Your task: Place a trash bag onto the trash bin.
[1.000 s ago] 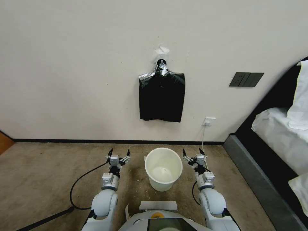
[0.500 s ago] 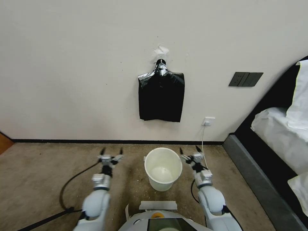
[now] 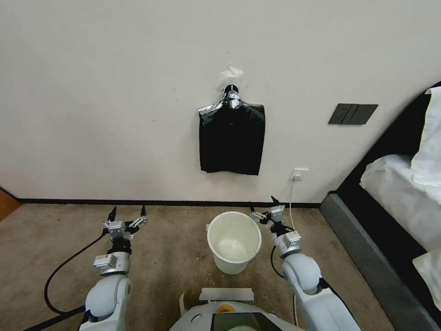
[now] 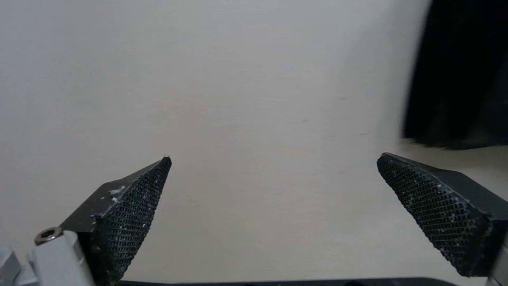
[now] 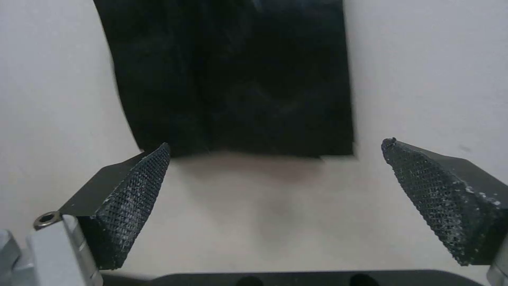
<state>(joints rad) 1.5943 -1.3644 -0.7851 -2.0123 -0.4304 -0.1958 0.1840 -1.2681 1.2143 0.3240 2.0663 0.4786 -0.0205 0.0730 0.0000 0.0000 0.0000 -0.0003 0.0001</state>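
1. I am holding my left gripper point(image 3: 126, 216) at lower left of the frame, jaws spread wide and empty, well apart from the trash bin point(image 3: 234, 241).
2. The trash bin is standing empty on the floor at lower centre. No single trash bag is free; the bundle of black bags point(image 3: 232, 139) is hanging on the wall above.
3. I am pointing my right gripper point(image 3: 263, 206), jaws apart and empty, just beside the bin's rim, facing the bundle. This looks like the reaching step; next calls for pinching one layer only.
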